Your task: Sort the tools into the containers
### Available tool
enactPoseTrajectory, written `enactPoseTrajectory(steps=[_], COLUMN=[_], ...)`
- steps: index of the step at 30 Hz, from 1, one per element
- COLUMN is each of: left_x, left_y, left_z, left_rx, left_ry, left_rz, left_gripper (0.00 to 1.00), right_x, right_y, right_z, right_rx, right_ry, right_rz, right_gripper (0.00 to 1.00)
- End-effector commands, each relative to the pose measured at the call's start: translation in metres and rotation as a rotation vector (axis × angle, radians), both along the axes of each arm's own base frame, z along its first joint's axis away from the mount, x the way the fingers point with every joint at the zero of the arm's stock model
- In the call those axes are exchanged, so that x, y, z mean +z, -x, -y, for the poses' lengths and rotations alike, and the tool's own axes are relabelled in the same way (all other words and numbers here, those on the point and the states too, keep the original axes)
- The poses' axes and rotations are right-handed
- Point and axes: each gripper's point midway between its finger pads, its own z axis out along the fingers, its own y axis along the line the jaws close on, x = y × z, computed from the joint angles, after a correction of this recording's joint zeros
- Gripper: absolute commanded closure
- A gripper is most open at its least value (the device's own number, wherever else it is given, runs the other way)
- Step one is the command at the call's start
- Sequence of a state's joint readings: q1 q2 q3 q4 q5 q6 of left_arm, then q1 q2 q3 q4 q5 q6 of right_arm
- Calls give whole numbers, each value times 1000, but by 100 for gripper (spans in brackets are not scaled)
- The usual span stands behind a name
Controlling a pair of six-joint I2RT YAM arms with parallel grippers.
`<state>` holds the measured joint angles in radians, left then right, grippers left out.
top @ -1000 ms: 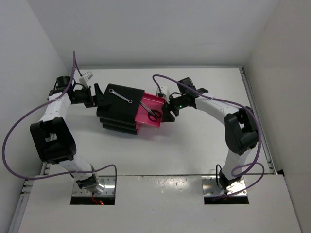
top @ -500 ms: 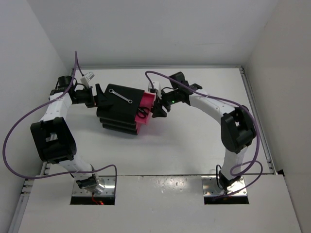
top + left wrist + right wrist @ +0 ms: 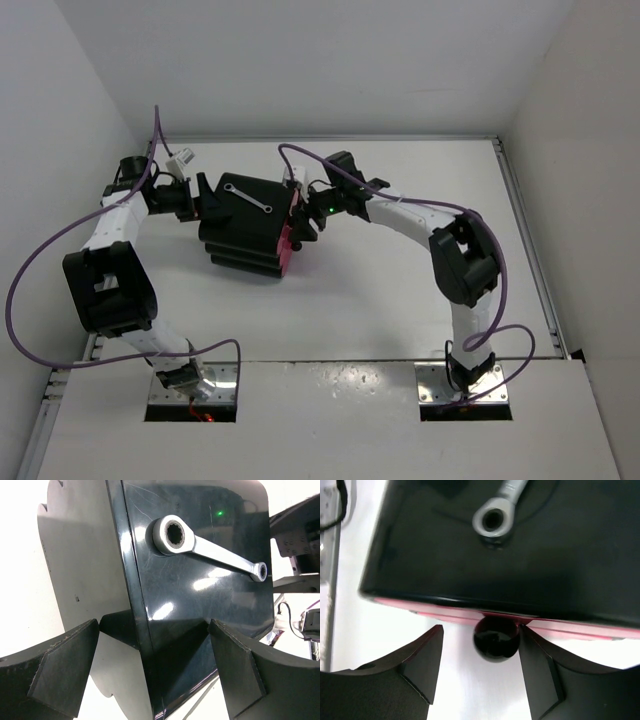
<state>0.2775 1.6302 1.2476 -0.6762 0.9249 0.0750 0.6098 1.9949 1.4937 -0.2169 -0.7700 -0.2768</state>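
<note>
With the top pink drawer (image 3: 470,614) nearly flush in the black box (image 3: 245,225) and a wrench (image 3: 210,550) lying on top, the right gripper (image 3: 482,665), fingers apart around the knob (image 3: 495,637) at 12 o'clock without clamping it, should push straight while the left gripper (image 3: 150,675), spread wide, braces the box's back.

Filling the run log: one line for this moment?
top drawer: nearly shut | right gripper: open around knob | left gripper: straddling box | wrench: on box

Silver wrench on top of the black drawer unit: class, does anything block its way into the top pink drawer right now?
Yes. The wrench lies on the drawer unit, whose top pink drawer is almost fully closed, with the right pincer astride its black knob.
</note>
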Motion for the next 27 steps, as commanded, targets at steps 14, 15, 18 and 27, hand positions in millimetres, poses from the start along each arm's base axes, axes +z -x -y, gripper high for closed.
enactPoseTrajectory(steps=[14, 15, 18, 27], left_x=[-27, -15, 21, 96], left_y=[17, 11, -3, -20], left_z=[3, 2, -6, -75], left_rx=[-53, -51, -20, 290], left_ry=[-122, -133, -188, -368], left_rz=[-14, 24, 127, 313], left_gripper=[4, 4, 4, 0], right_x=[65, 77, 93, 99], right_y=[-6, -6, -13, -25], right_z=[15, 26, 66, 232], right_rx=[-138, -167, -269, -725], right_ry=[-105, -100, -71, 23], right_rz=[32, 43, 63, 58], right_gripper=[39, 39, 39, 27])
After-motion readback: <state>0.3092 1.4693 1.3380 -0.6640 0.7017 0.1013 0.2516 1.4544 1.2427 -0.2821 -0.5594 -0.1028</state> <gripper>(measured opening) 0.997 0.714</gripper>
